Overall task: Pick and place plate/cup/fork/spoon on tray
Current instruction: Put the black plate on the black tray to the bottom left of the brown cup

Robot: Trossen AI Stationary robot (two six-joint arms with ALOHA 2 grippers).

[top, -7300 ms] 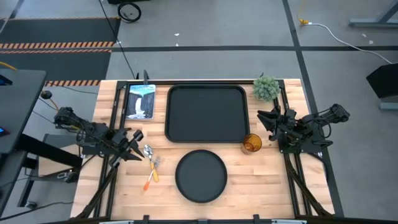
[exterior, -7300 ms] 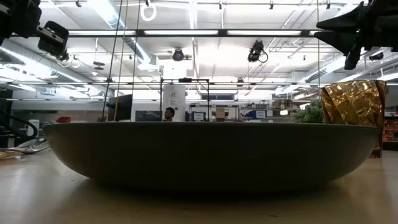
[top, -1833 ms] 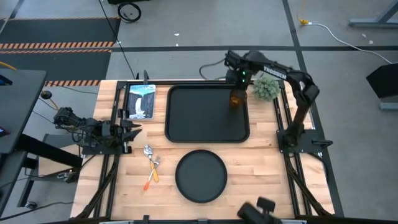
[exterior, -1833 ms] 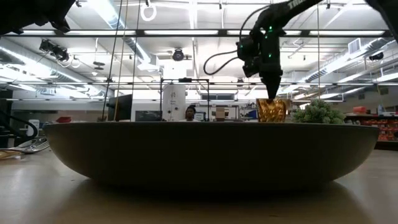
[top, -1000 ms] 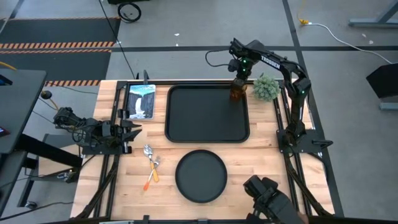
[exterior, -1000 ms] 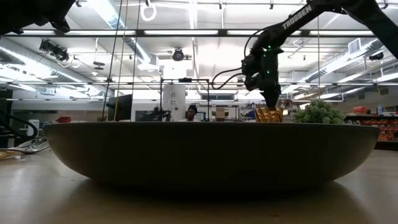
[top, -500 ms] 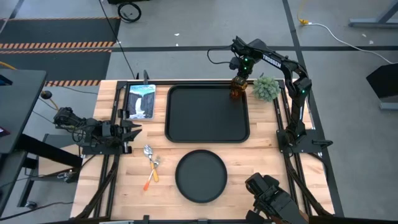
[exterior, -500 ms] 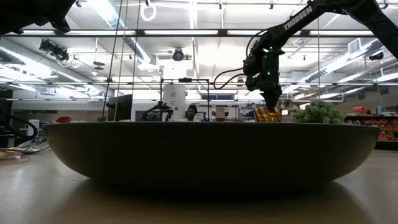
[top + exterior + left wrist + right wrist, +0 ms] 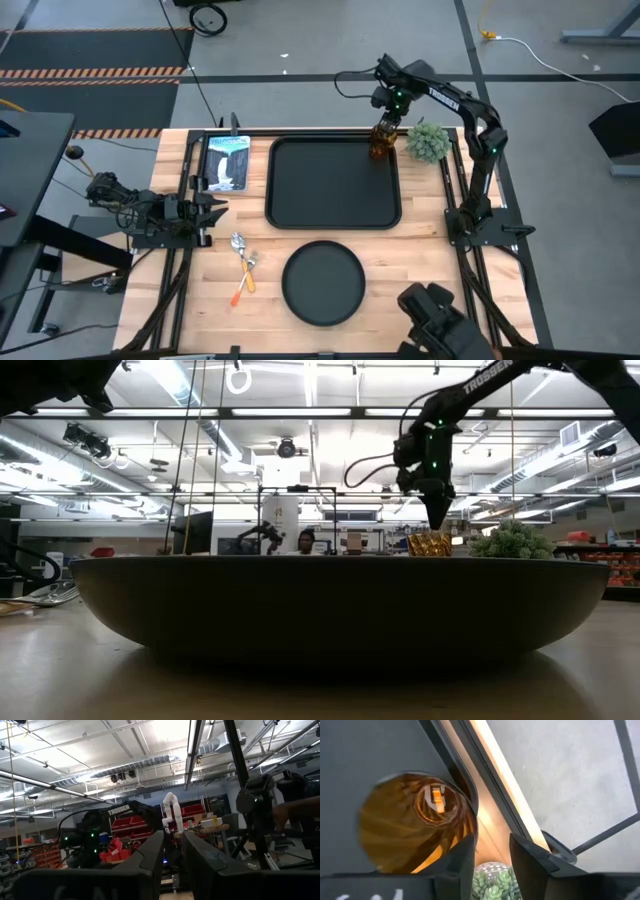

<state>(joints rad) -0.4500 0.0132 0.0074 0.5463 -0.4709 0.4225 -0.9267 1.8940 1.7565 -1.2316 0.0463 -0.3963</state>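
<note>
The amber cup (image 9: 379,149) stands upright on its base in the far right corner of the black tray (image 9: 320,190). It also shows in the right wrist view (image 9: 412,827) and over the plate's rim in the low view (image 9: 430,544). My right gripper (image 9: 438,522) hangs just above the cup, open and empty; its fingers (image 9: 465,857) stand beside the cup's rim. The round black plate (image 9: 323,283) lies on the table near the tray's near side. The spoon (image 9: 238,243) and fork (image 9: 249,264) lie left of the plate. My left gripper (image 9: 212,211) waits part open at the left edge.
A small green plant (image 9: 428,141) stands just right of the cup, off the tray. A picture card (image 9: 227,162) lies left of the tray. A dark object (image 9: 438,318) shows at the table's near right edge. The plate (image 9: 340,605) fills the low view's foreground.
My right gripper has lowered the cup the last bit onto the tray's far right corner and is opening, its fingers still at the rim. The cup stays upright where it was set down.
</note>
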